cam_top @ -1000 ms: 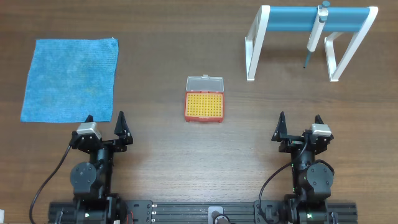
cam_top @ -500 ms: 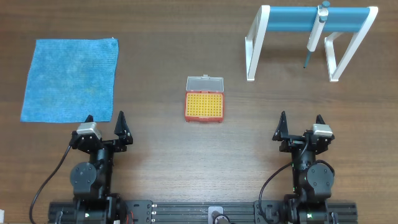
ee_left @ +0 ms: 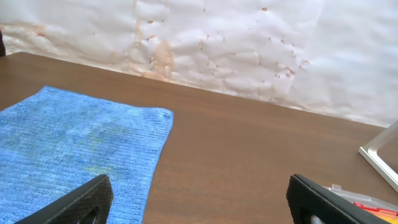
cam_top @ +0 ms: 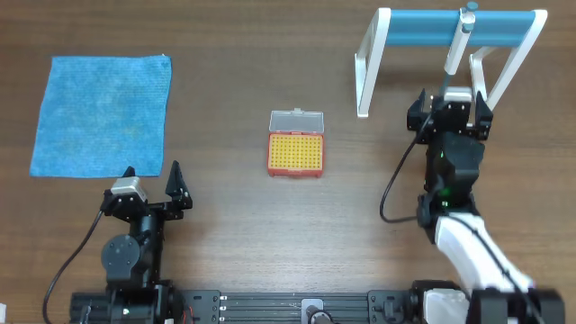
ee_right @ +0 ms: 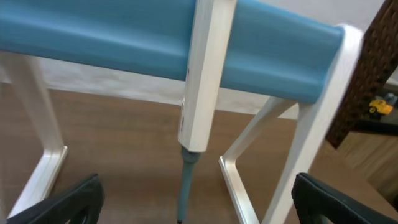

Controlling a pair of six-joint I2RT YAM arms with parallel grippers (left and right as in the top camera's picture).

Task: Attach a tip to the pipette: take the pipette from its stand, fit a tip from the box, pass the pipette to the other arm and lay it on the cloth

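Observation:
The white pipette (cam_top: 455, 49) hangs upright from the blue bar of the white stand (cam_top: 367, 81) at the back right. My right gripper (cam_top: 450, 97) is raised just in front of it, open. In the right wrist view the pipette (ee_right: 202, 74) and its thin shaft hang centred between the wide-spread fingers (ee_right: 68, 199), untouched. The orange tip box (cam_top: 295, 155) sits mid-table, lid open, full of yellow tips. The blue cloth (cam_top: 103, 117) lies flat at the back left. My left gripper (cam_top: 151, 171) rests open near its base, just short of the cloth (ee_left: 74, 143).
The stand's white legs (ee_right: 46, 168) flank the pipette on both sides, and the blue bar (ee_right: 99, 31) runs above it. A corner of the tip box (ee_left: 367, 202) shows beside the left fingers. Bare brown table lies between box, cloth and stand.
The right arm has extended from its rest pose near the front edge up to the stand, bringing its open gripper in front of the pipette. The left arm has not moved.

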